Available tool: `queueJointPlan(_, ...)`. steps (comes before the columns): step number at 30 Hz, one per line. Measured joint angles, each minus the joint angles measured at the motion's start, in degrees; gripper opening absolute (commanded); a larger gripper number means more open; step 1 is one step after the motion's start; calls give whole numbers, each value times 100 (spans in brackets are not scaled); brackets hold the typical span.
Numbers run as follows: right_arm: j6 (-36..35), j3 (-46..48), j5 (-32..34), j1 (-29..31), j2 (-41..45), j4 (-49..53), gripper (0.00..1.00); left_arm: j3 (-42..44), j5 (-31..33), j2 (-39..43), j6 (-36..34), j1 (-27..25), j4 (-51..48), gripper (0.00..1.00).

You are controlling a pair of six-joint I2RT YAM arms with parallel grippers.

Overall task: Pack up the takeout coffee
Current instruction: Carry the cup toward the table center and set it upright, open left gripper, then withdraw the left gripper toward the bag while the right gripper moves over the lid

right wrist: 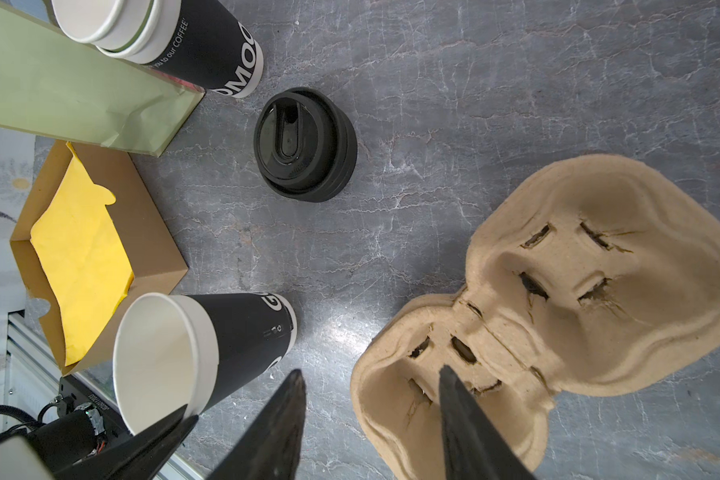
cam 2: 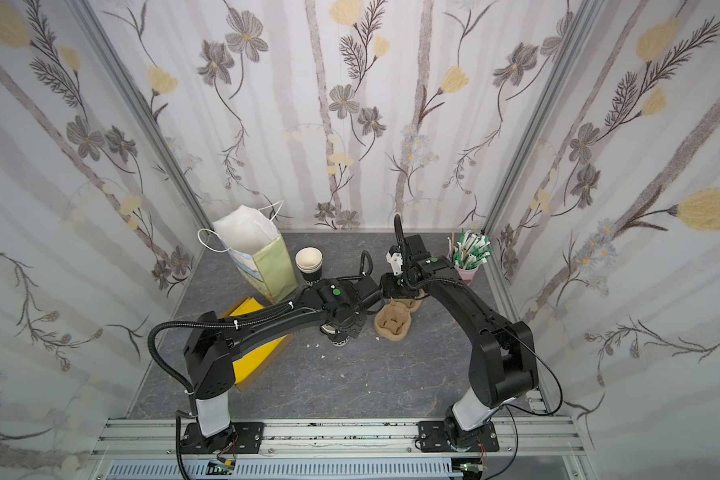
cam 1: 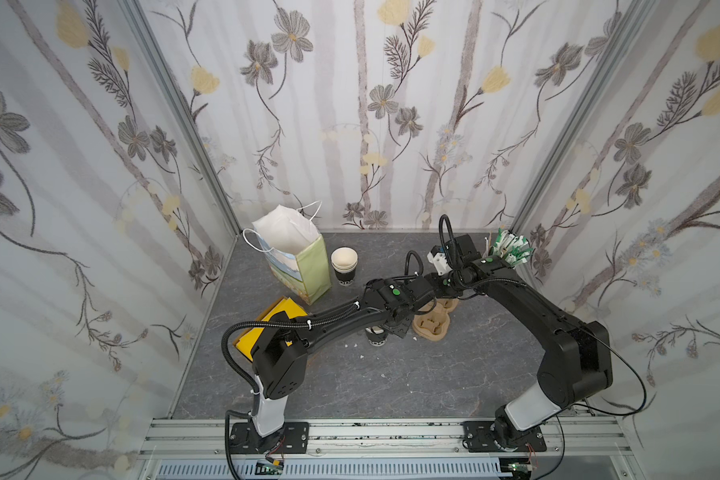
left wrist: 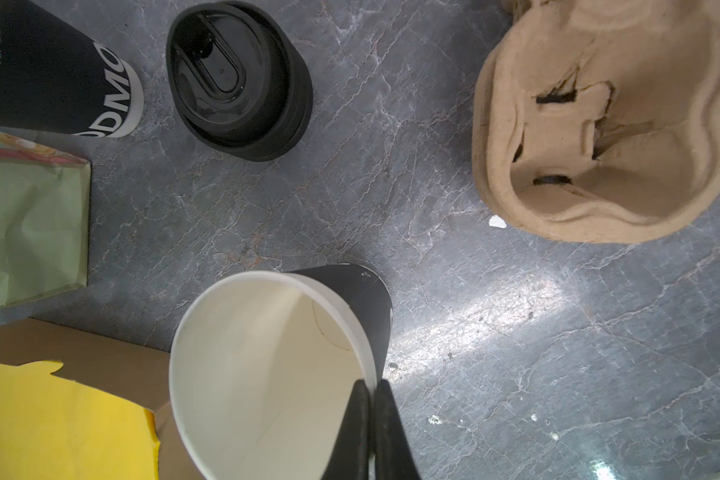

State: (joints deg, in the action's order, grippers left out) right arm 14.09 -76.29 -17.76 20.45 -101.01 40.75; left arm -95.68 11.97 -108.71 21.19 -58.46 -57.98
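Pinching the rim of the black paper cup [left wrist: 262, 374], the left end effector [left wrist: 373, 386] has its fingers pressed together on the cup wall, one inside the cream interior and one outside. The cup is lidless and looks empty. It sits about mid-desk [cam 1: 391, 374], largely hidden under the left wrist in both top views. It lies just left of the brown pulp carrier [cam 1: 431, 326] and right of the cardboard box lined with yellow paper [cam 2: 258, 357]. Whether its base rests on the desk or hangs just above, I cannot tell.

A stack of black sip lids [right wrist: 304, 143] lies farther back, apart from the cup. The stack of like cups [cam 1: 344, 266] is just beside the green paper bag [cam 1: 296, 257].

The right end effector [right wrist: 371, 370] holds nothing. Its fingers stand apart, one over bare desk between cup and carrier, the other over a carrier pocket.
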Motion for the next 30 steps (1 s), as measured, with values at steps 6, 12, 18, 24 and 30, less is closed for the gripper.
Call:
queueJointPlan(6, 39, -98, -13, 0, -57, -2, 52, 0, 4, -11, -20, -11, 72, 17)
queueJointPlan(12, 42, -129, -15, 0, -70, -11, 53, -15, -4, -85, -72, -22, 70, 18)
queueJointPlan(18, 85, -129, -11, 0, -68, -11, 53, -291, -116, -70, -149, -26, 70, 33)
queueJointPlan(24, 151, -262, 48, 39, -11, -2, 55, -627, -136, 275, -85, -31, 72, 45)
queueJointPlan(30, 199, -560, 313, 317, 7, -17, 60, -695, 372, 756, 177, 87, 68, 58)
